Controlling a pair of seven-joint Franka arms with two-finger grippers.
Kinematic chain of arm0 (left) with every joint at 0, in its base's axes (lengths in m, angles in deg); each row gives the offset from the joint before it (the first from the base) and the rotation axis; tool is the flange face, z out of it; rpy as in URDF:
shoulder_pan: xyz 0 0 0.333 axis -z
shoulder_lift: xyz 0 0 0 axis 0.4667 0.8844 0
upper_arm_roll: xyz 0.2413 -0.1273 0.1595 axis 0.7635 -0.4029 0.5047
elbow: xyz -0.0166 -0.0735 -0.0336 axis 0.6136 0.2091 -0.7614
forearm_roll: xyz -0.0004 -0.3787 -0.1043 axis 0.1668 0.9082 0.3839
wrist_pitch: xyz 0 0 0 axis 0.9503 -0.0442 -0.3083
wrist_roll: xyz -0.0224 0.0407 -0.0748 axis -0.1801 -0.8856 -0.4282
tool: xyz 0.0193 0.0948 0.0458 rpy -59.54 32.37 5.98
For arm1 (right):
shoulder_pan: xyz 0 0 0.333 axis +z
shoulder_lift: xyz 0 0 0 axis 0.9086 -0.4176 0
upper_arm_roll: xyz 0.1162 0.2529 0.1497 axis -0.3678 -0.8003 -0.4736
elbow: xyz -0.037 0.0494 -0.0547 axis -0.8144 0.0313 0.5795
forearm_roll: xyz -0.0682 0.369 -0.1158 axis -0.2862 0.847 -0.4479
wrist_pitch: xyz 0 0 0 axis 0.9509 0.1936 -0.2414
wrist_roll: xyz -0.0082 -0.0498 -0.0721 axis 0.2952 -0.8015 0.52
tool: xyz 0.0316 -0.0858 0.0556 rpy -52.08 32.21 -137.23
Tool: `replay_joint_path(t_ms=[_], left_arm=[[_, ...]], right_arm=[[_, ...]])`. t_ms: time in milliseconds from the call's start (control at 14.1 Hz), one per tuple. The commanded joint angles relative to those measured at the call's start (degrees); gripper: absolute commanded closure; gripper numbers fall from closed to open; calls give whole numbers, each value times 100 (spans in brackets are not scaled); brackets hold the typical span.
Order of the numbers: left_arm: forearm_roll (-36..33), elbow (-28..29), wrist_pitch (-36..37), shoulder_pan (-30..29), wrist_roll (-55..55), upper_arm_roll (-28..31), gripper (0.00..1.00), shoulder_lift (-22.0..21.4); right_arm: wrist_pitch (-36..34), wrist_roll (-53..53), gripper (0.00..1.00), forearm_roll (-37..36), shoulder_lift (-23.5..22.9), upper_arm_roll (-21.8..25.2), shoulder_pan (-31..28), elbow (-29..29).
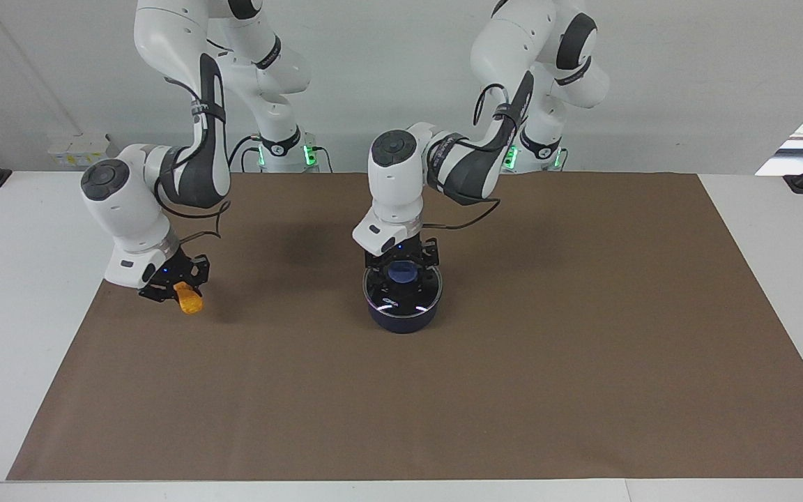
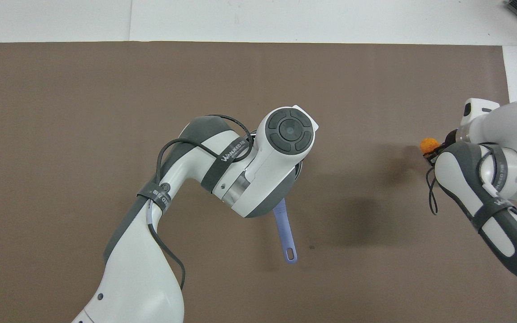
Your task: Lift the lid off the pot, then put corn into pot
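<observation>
The dark navy pot (image 1: 401,319) stands mid-table with the glass lid (image 1: 393,298) on it. The lid's blue-purple knob (image 1: 402,272) shows between the fingers of my left gripper (image 1: 402,265), which is down over the lid and open, one finger on each side of the knob. In the overhead view the left arm hides the pot's body, and only its handle (image 2: 285,233) shows, pointing toward the robots. My right gripper (image 1: 177,287) is shut on the orange-yellow corn (image 1: 189,300) low over the mat at the right arm's end. The corn's tip also shows from overhead (image 2: 429,144).
A brown mat (image 1: 513,390) covers most of the white table (image 1: 18,293). Nothing else lies on the mat.
</observation>
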Motion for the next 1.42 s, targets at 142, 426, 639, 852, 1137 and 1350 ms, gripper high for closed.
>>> replay_joint_path(t_ms=[142,426,639,852,1137,1350], left_arm=[[-146,-129,178,111,73,99,100,-8],[-138,-129,326,23,47,126,100,-262],[-94,-94,362,-91,29,170,100,-587],[-50,-15,345,-459,-6,170,100,-684],[381,521,362,-1188,-567,170,100,-1176],[399,977,205,-1715,-726,161,100,-1396]], right_arm=[[-228,270,100,95,303,-25,-28,-12],[-982,560,100,95,576,-33,7,-415],[-1598,1016,100,51,796,-112,42,-723],[-1696,2015,100,-133,805,-165,620,-821],[-1609,4098,100,-248,700,-174,1718,-944],[-1574,5268,100,-161,297,-174,2405,-1267]])
